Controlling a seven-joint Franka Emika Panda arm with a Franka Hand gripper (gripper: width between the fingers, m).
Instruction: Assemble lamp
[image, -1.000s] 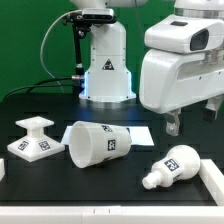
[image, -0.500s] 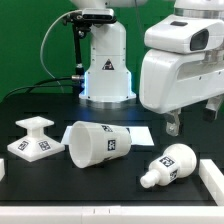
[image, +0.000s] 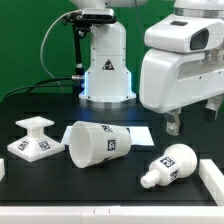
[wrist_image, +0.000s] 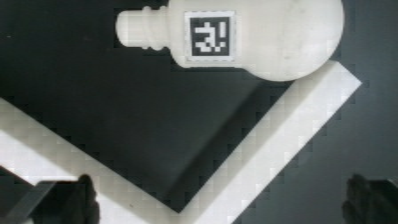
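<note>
White lamp bulb (wrist_image: 249, 35) lying on its side on a black tabletop (wrist_image: 107, 110), square tag toward the camera. With the two dark, spread, empty fingers (wrist_image: 54, 198) as six o'clock, the bulb lies at twelve, a white angled rail (wrist_image: 294, 120) between.

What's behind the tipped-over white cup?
The flat white marker board lies on the table behind the shade. The shade hides part of it, so its full extent cannot be seen.

The end effector (image: 195, 120) runs off the exterior view's top and right edges. In the wrist view its fingertips (wrist_image: 63, 198) are dark blurs, the bulb (wrist_image: 240, 35) cropped. The shade (image: 93, 142) partly hides the marker board (image: 141, 132).
</note>
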